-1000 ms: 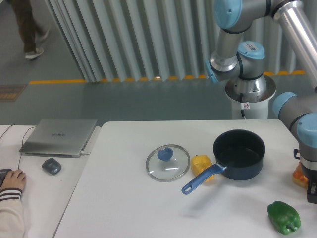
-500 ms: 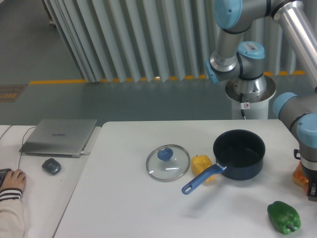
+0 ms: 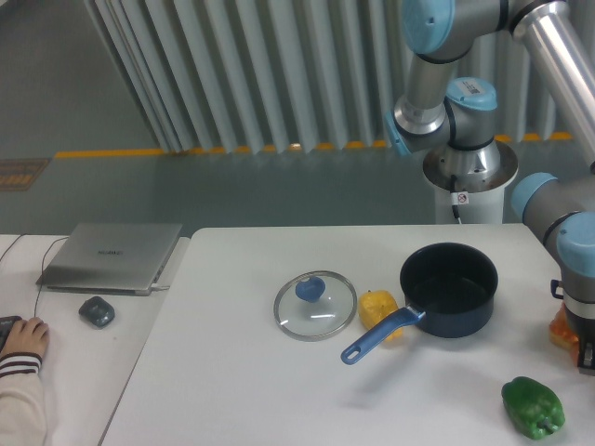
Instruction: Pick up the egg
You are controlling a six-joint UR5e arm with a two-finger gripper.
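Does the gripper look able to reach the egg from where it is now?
Probably yes. The gripper hangs at the table's right edge, right beside the orange thing that seems to be the egg, and nothing lies between them. The arm and frame edge hide most of both.

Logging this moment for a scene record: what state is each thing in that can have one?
Pot: upright, uncovered, nothing seen inside, blue handle toward the front left.
Glass lid: off the pot, flat on the table, knob up.
Laptop: closed.
Yellow pepper: on the table, against the pot handle.
Green pepper: lying on the table.
Orange item: at the right edge, mostly hidden by the arm.
Gripper: cut off by the frame edge.
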